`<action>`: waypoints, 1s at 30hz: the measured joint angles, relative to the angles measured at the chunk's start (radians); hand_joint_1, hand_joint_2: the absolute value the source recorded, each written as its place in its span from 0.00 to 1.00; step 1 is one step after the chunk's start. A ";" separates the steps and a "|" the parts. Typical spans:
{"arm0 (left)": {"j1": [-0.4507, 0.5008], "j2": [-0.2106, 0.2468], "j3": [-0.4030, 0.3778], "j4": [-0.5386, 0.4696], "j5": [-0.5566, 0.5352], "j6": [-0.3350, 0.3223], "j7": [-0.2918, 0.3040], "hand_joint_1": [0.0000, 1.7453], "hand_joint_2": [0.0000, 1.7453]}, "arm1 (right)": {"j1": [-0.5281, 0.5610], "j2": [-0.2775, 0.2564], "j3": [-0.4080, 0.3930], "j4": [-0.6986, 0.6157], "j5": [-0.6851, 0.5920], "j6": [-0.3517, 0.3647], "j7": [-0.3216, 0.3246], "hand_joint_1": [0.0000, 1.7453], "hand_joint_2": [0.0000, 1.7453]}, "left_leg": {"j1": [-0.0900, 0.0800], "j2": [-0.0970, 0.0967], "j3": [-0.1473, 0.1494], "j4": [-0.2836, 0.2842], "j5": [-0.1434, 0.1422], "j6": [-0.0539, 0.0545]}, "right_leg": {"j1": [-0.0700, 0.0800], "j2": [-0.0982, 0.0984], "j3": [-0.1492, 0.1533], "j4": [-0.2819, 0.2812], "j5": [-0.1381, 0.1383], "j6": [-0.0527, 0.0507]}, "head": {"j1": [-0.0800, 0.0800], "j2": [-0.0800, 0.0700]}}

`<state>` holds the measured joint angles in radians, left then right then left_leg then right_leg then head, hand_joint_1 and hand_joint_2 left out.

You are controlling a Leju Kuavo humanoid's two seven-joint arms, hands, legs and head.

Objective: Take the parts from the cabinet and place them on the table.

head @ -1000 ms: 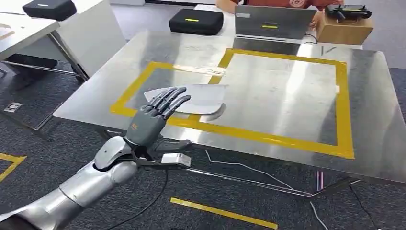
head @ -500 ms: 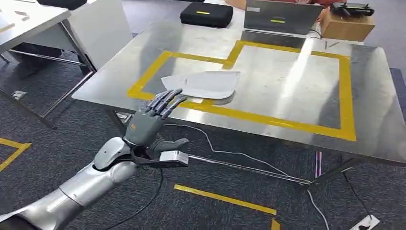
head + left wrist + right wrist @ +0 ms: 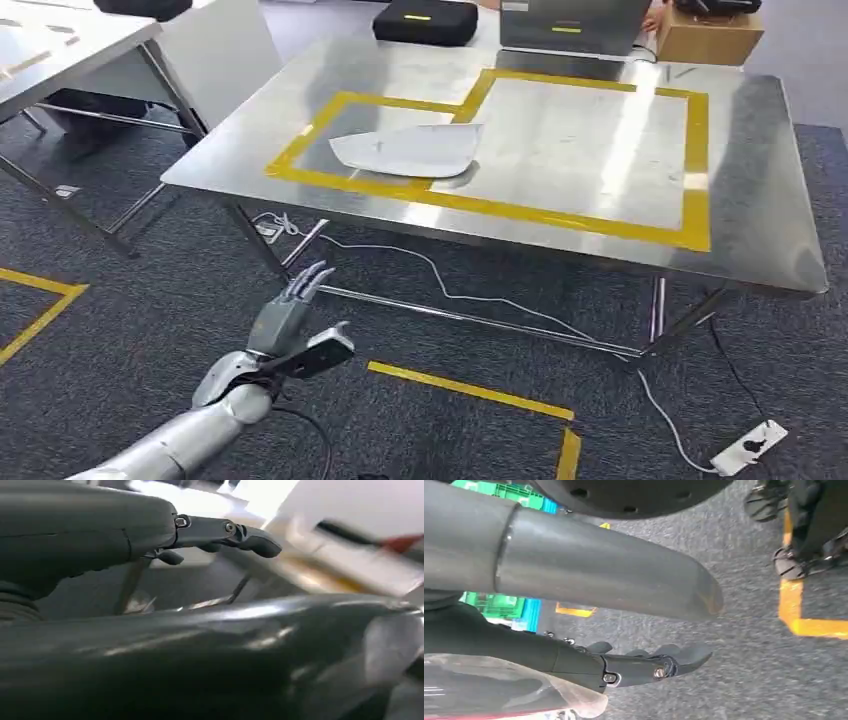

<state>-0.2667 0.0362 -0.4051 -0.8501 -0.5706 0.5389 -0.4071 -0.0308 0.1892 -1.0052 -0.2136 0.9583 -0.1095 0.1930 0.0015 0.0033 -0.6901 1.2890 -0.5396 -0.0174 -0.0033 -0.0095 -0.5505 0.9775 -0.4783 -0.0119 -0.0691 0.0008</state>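
A flat white part (image 3: 405, 150) is lying on the steel counter (image 3: 560, 190), sitting inside the left-hand rectangle of yellow tape (image 3: 480, 205) and near that rectangle's front strip. The robot's left hand (image 3: 290, 322) is hanging well below and in front of the counter's front edge, over the dark carpet (image 3: 130, 290), with its fingers (image 3: 310, 277) stretched out straight, spread slightly and holding nothing. In the left wrist view the left hand's fingers (image 3: 225, 534) are likewise pointing out straight with nothing between them, and the background there is blurring too much to read. In the right wrist view the right hand (image 3: 634, 666) is hanging over grey carpet beside a yellow floor line (image 3: 804, 615); its fingers (image 3: 684, 657) are lying loosely extended, released and grasping nothing.

At the counter's far edge a black case (image 3: 425, 20) is sitting on the left, a grey laptop (image 3: 575, 22) is standing in the middle, and a brown cardboard box (image 3: 708, 32) is resting on the right. A white cable (image 3: 470, 298) is trailing across the floor beneath the counter to a power strip (image 3: 748, 447) at the right. More yellow tape strips (image 3: 470, 392) are marking the carpet in front of the robot.
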 joint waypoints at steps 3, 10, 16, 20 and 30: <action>0.024 -0.039 0.071 0.171 0.110 -0.073 -0.014 0.00 0.00 | 0.000 0.000 -0.010 0.000 -0.005 -0.001 -0.002 0.00 0.00 | -0.006 0.002 0.177 -0.249 0.045 0.027 | 0.004 0.001 -0.026 0.004 0.020 0.004 | 0.001 0.000; 0.073 -0.101 0.212 0.428 0.235 -0.166 0.058 0.00 0.00 | 0.002 0.000 -0.040 0.000 -0.027 -0.002 -0.010 0.00 0.00 | -0.008 0.003 0.199 -0.343 0.055 0.062 | 0.001 0.003 -0.075 0.072 -0.027 0.048 | 0.005 0.000; 0.137 -0.116 0.306 0.545 0.307 -0.218 0.197 0.00 0.00 | 0.011 -0.001 -0.068 0.000 -0.042 -0.002 -0.005 0.00 0.00 | -0.009 0.004 0.161 -0.328 0.072 0.059 | -0.003 0.006 -0.088 0.206 -0.077 0.060 | 0.006 0.000; 0.147 -0.119 0.335 0.575 0.311 -0.218 0.217 0.00 0.00 | 0.008 -0.002 -0.076 0.000 -0.044 0.001 -0.003 0.00 0.00 | -0.016 -0.004 0.139 -0.303 0.072 0.043 | -0.004 0.011 0.032 0.003 -0.030 0.042 | 0.004 0.000; 0.192 -0.128 0.373 0.624 0.329 -0.238 0.287 0.00 0.00 | 0.010 -0.002 -0.109 0.000 -0.074 0.016 -0.011 0.00 0.00 | -0.013 -0.006 0.136 -0.307 0.082 0.049 | 0.003 0.008 0.028 0.002 -0.026 0.028 | 0.005 0.000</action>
<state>-0.0750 -0.0919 -0.0324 -0.2258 -0.2419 0.3010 -0.1201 -0.0205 0.1873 -1.1139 -0.2140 0.8842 -0.0935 0.1820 -0.0116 -0.0028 -0.5540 0.9816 -0.4576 0.0316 -0.0006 -0.0016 -0.5227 0.9795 -0.5046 0.0156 -0.0641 0.0008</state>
